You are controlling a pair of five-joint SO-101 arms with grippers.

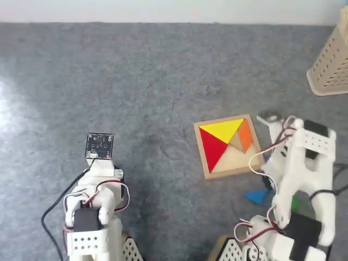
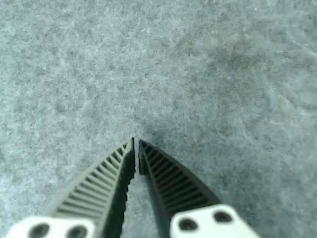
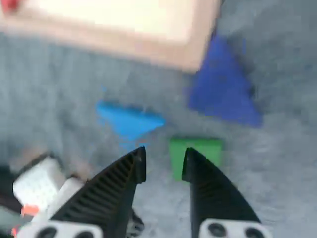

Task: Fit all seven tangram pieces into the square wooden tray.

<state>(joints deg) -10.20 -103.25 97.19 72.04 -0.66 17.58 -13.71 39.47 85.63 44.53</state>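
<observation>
Square wooden tray (image 1: 236, 171): you have the large yellow triangle (image 1: 223, 130), the large red triangle (image 1: 213, 148) and an orange piece (image 1: 246, 135) seated in it. The tray corner nearest the right arm is bare wood, so I judge that is the room left for the remaining pieces. A pale shape beside the orange piece is too unclear to call.

Loose on the grey felt worktop (image 1: 136, 81), all off that same bare side of the tray:
- dark blue triangle (image 3: 223, 91), just beside the tray corner
- light blue triangle (image 3: 130, 121), near the tray edge
- green square (image 3: 195, 151), a little farther from the tray

Right gripper (image 3: 164, 153): fingers apart, nothing between them. It hangs over the worktop with the green square just ahead of one fingertip. Judgement: it is opened here to take the green square, the closest loose piece.

Left gripper (image 2: 136, 145): fingers together, empty, over bare worktop well apart from the tray. It is probably parked there so your right arm has the tray side to itself.
</observation>
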